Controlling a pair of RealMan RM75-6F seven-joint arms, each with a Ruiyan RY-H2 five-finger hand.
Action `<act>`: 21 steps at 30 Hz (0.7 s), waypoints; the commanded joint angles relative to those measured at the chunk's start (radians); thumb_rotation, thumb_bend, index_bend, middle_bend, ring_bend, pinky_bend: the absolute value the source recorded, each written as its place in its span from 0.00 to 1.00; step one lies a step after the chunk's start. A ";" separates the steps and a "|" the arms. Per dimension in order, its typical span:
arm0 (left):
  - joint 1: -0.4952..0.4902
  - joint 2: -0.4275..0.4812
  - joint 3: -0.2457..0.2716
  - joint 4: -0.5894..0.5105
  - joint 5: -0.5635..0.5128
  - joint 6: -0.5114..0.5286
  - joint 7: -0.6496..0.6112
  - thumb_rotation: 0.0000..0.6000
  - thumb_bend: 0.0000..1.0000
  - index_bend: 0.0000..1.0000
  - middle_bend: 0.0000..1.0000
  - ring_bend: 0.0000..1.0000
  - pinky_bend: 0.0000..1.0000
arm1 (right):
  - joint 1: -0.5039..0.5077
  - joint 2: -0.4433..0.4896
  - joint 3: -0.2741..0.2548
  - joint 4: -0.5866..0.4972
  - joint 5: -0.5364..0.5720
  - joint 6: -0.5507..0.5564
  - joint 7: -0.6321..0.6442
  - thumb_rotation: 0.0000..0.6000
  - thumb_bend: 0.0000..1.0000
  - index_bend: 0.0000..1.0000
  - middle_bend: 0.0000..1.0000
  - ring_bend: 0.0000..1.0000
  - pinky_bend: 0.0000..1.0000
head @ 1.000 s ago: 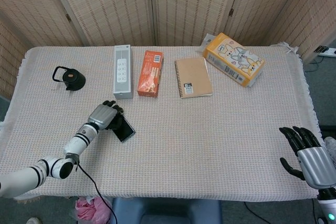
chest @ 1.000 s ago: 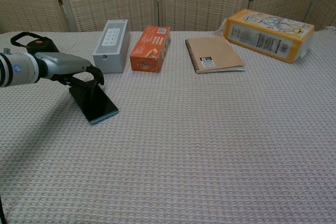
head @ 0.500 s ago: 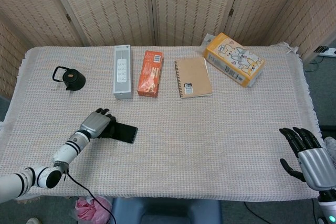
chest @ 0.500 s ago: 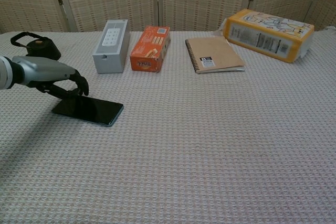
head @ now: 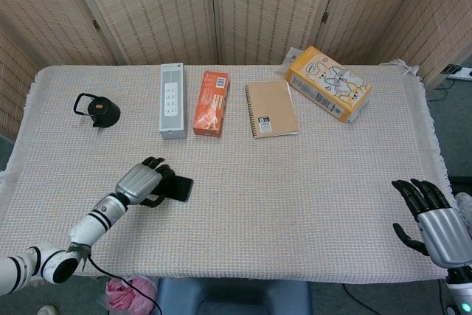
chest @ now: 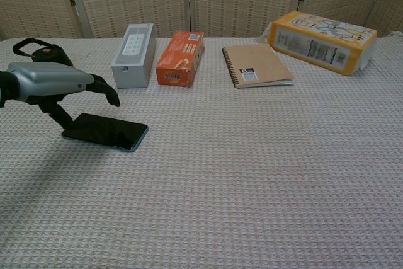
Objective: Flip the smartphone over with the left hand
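Note:
The smartphone (chest: 107, 131) lies flat on the woven tablecloth at the left front, a dark glossy face up. In the head view only its right end (head: 183, 189) shows past my left hand (head: 140, 184). That left hand (chest: 53, 83) hovers over the phone's left end with its fingers (chest: 106, 90) lifted clear and spread. Its thumb reaches down to the phone's left edge; whether it touches is unclear. My right hand (head: 434, 217) stays off the table's right front corner, fingers spread, holding nothing.
Along the back stand a black lidded pot (head: 97, 109), a white box (head: 171, 99), an orange box (head: 212, 102), a brown spiral notebook (head: 271, 108) and a yellow carton (head: 328, 82). A folding screen closes the far side.
The phone has turned to a new angle, still lying flat on the cloth. My left hand's fingers have since lifted off it. The right hand has not moved.

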 commanded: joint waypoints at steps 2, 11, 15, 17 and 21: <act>-0.003 -0.042 -0.001 0.024 0.001 0.006 0.028 0.93 0.41 0.18 0.14 0.08 0.14 | 0.001 -0.001 0.001 0.004 0.002 -0.001 0.005 1.00 0.25 0.13 0.17 0.13 0.15; -0.018 -0.113 -0.004 0.056 -0.070 0.010 0.147 1.00 0.41 0.18 0.10 0.06 0.14 | -0.002 -0.001 0.001 0.014 0.007 0.002 0.018 1.00 0.25 0.13 0.17 0.13 0.15; -0.022 -0.132 -0.001 0.055 -0.097 0.018 0.195 1.00 0.36 0.17 0.10 0.05 0.14 | -0.002 -0.003 0.000 0.020 0.008 0.001 0.023 1.00 0.25 0.13 0.17 0.13 0.15; -0.024 -0.144 -0.002 0.057 -0.121 0.028 0.228 1.00 0.35 0.17 0.09 0.05 0.14 | -0.002 -0.005 0.000 0.023 0.007 0.001 0.026 1.00 0.25 0.13 0.17 0.13 0.15; -0.030 -0.162 -0.007 0.056 -0.191 0.037 0.282 1.00 0.35 0.18 0.09 0.04 0.14 | -0.003 -0.005 0.000 0.027 0.008 0.001 0.031 1.00 0.25 0.13 0.17 0.13 0.15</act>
